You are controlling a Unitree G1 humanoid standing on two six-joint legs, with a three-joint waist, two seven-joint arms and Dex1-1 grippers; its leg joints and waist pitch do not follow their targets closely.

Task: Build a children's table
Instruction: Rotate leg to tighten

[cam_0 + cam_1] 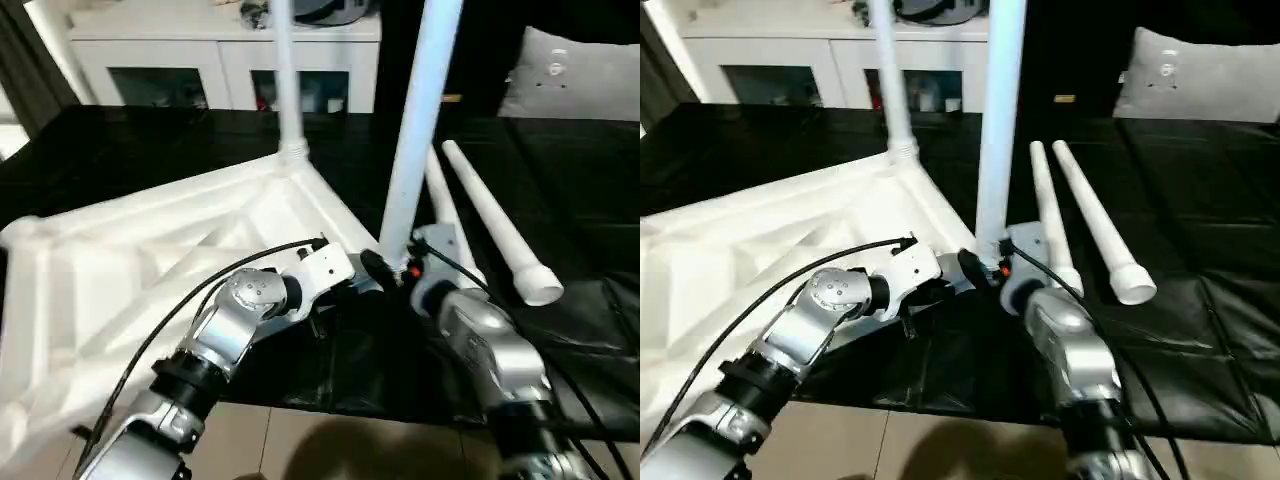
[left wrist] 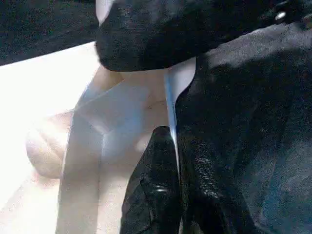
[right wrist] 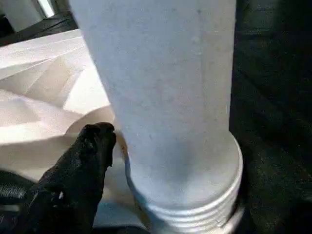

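The top [image 1: 120,270] is seen lying upside down on the black mat [image 1: 560,330], its ribbed underside upward, taking up the left of the scene. At its far corner a socket [image 1: 292,153] holds a leg [image 1: 283,70], which stands upright in it.

The left gripper [image 1: 368,268] is laid along the top's near right edge. In the left wrist view one black finger [image 2: 156,195] is seen pressed against a thin white rib, with a rounded hollow (probably a socket) [image 2: 46,148] just beside the fingers; the fingers are closed.

Just right of the left gripper, a second leg [image 1: 415,130] is standing upright beside the right gripper [image 1: 412,262] at the top's near right corner. In the right wrist view its ringed lower end [image 3: 195,195] is seen close against a finger [image 3: 80,180], standing at the corner; whether it is seated in a socket cannot be told. The fingers are parted beside the leg's base.

Beyond the right gripper's fingers, two more legs [image 1: 500,225] are lying side by side on the mat, close together, apart from the top, their wider ends nearer the robot.

Behind the mat a white cabinet [image 1: 220,60] is seen, and a grey cushion [image 1: 575,75] at far right.
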